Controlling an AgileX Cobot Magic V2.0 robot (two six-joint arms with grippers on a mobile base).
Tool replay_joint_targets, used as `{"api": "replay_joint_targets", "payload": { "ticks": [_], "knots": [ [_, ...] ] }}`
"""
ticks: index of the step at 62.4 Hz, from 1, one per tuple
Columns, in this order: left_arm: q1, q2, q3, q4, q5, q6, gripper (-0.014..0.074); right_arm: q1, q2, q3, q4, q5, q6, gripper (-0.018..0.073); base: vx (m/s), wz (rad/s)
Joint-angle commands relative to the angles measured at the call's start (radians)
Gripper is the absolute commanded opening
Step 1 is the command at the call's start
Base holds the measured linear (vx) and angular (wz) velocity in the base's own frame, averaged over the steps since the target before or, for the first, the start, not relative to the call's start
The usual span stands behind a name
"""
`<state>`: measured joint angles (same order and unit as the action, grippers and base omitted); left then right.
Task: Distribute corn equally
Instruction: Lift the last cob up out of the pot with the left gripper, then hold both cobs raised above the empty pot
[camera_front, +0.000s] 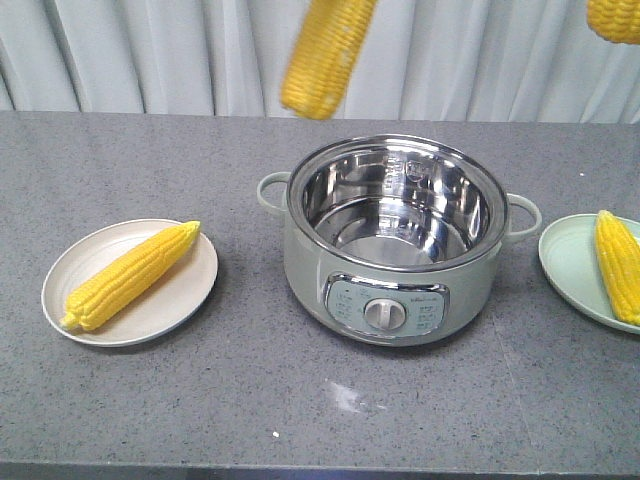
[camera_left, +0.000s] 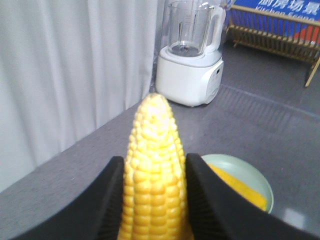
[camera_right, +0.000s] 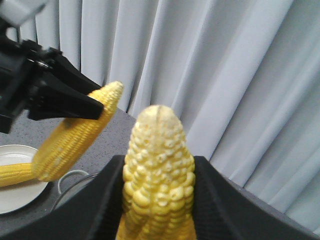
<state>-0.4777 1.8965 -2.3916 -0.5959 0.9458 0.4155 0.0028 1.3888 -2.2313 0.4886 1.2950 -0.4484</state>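
Observation:
Two corn cobs hang in the air. One cob (camera_front: 325, 55) is above the pot, held by my left gripper (camera_left: 155, 160), which is shut on this cob (camera_left: 155, 190) with its tip pointing away. My right gripper (camera_right: 159, 159) is shut on a second cob (camera_right: 159, 175), whose end shows at the top right of the front view (camera_front: 615, 20). In the right wrist view the left arm's black fingers (camera_right: 75, 102) clamp their cob (camera_right: 75, 135). A third cob (camera_front: 130, 275) lies on the beige plate (camera_front: 175, 305), and another (camera_front: 618, 265) on the green plate (camera_front: 565, 255).
An empty steel electric pot (camera_front: 310, 260) with side handles stands mid-table between the plates. A white blender (camera_left: 190, 55) and a wooden dish rack (camera_left: 272, 35) stand far off along the counter. Grey curtains hang behind the table.

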Motion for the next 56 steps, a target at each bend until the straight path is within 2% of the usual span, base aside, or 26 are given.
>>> {"api": "replay_joint_targets", "payload": {
  "ticks": [1, 8, 14, 29, 56],
  "knots": [
    [-0.003, -0.124, -0.031, 0.082, 0.014, -0.082, -0.0008, -0.004, -0.022, -0.020, 0.044, -0.006, 0.002, -0.0005, 0.00, 0.00],
    [-0.003, -0.183, -0.031, 0.181, 0.101, -0.170, -0.0008, -0.004, -0.022, -0.020, 0.088, -0.006, 0.002, -0.0005, 0.00, 0.00],
    [-0.003, -0.207, -0.031, 0.223, 0.175, -0.220, -0.0008, -0.004, -0.022, -0.020, 0.120, -0.006, 0.002, -0.0005, 0.00, 0.00],
    [-0.003, -0.218, -0.031, 0.222, 0.307, -0.230, -0.0008, -0.004, -0.022, -0.020, 0.092, -0.006, 0.001, -0.0005, 0.00, 0.00],
    [-0.003, -0.218, -0.031, 0.222, 0.306, -0.231, -0.0008, -0.004, -0.022, -0.020, 0.091, -0.006, 0.001, -0.0004, 0.00, 0.00]
  ]
}}
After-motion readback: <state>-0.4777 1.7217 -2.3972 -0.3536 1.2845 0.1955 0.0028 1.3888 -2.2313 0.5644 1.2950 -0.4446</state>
